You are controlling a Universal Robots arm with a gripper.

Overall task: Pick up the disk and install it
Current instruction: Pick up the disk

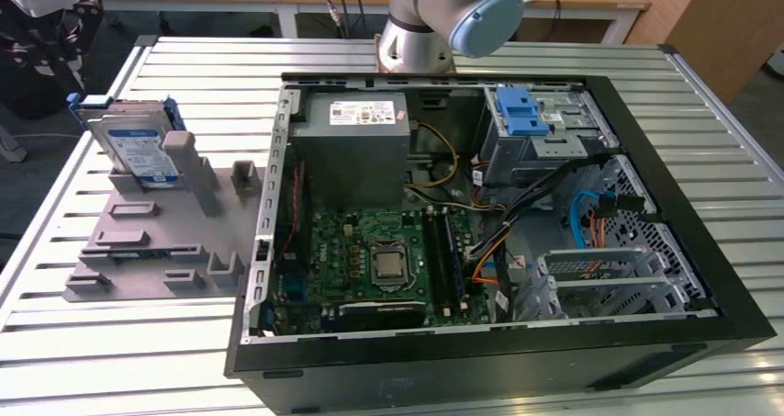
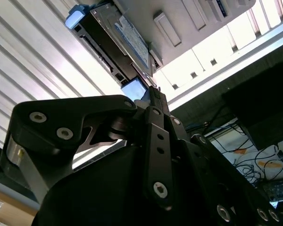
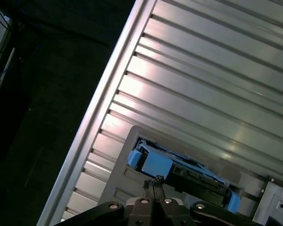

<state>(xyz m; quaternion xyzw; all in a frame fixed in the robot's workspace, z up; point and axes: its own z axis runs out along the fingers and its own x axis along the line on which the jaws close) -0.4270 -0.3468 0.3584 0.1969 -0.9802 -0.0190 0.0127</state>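
The big table (image 1: 110, 361) is made of shiny metal strips, and all the things sit on it. In the exterior view, a computer case (image 1: 490, 370) lies flat in the middle with its side off. I think it lies this way so the parts inside can be reached from above. The arm (image 1: 429, 16) stands at twelve o'clock from the case. Inside the case, at about one o'clock, is a silver drive cage (image 1: 545, 136).

A grey holder (image 1: 147, 241) sits at nine o'clock from the case. The disk (image 1: 132, 145) stands up on its edge in the far end of this holder, at about ten o'clock from the case. I think it stands up like this so its top edge is easy to grab from above. It has not been lifted out yet.

In the first wrist view the hand (image 3: 153, 184) hangs close over the end of the disk. Its two fingers are pressed tight together with nothing between them. I cannot tell if the tips touch the disk.
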